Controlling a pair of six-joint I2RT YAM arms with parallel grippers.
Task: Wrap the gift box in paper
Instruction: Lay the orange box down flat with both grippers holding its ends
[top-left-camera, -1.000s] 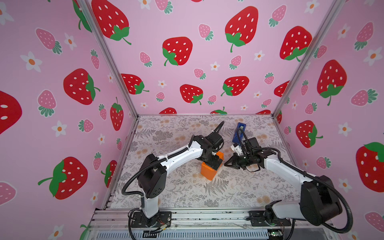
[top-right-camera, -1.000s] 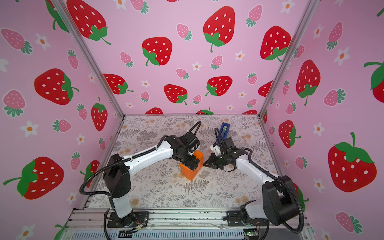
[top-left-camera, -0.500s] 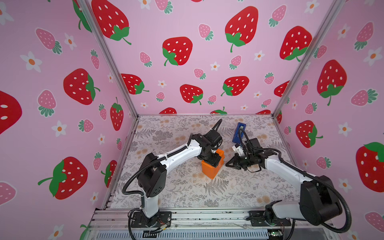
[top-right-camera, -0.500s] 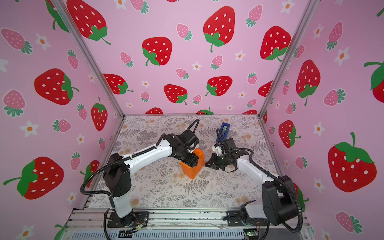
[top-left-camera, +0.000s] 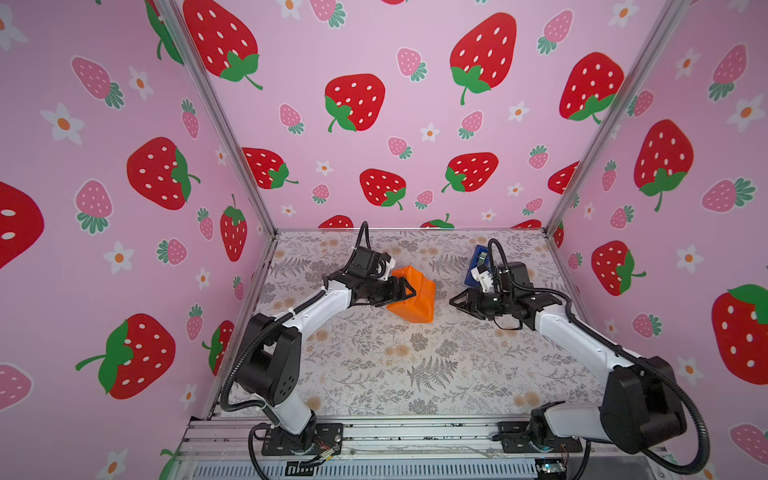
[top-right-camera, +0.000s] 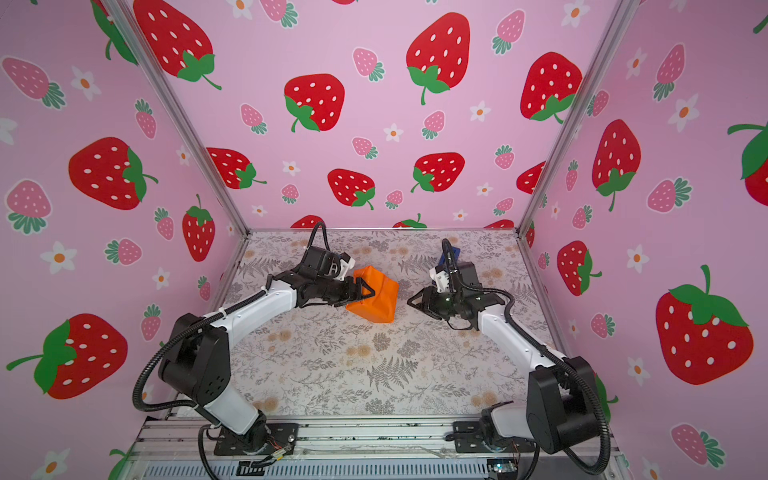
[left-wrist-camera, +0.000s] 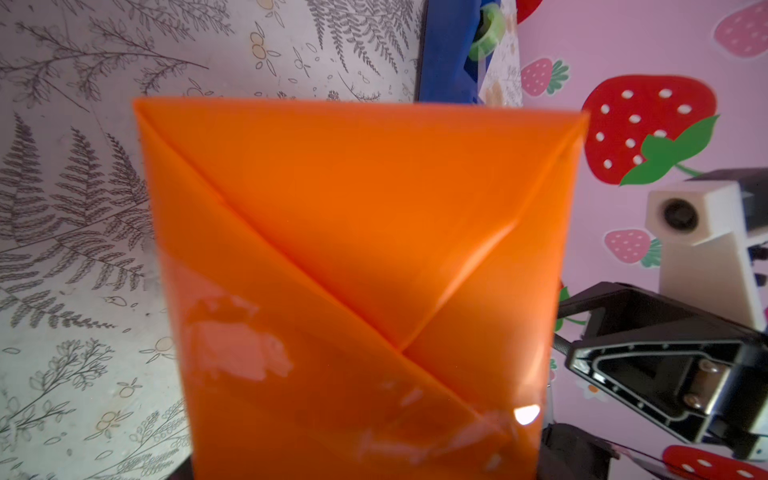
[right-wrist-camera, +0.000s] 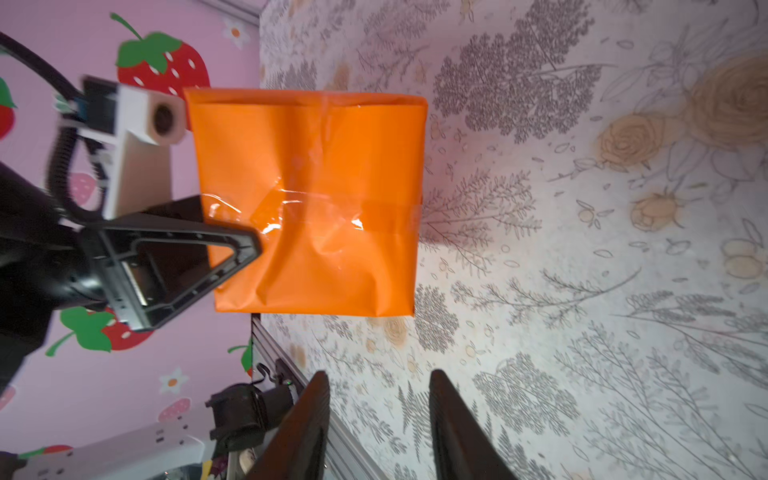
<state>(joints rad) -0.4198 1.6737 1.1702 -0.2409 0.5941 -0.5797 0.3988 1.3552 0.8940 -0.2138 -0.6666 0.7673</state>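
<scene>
left gripper (top-left-camera: 404, 293) clamps the gift box (top-left-camera: 417, 301), fully cased in orange paper (left-wrist-camera: 353, 232), tilted on the floral table (top-left-camera: 395, 365); right gripper (right-wrist-camera: 378, 386) hangs near, jaws parted, empty; slick tape (right-wrist-camera: 316, 216) could let it slip, springing the end folds

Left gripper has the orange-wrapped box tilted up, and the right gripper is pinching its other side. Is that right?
Not quite. The left gripper does have the orange-wrapped box tilted up, but the right gripper is not pinching it. The right wrist view shows its jaws open and empty, clear of the box.
</scene>
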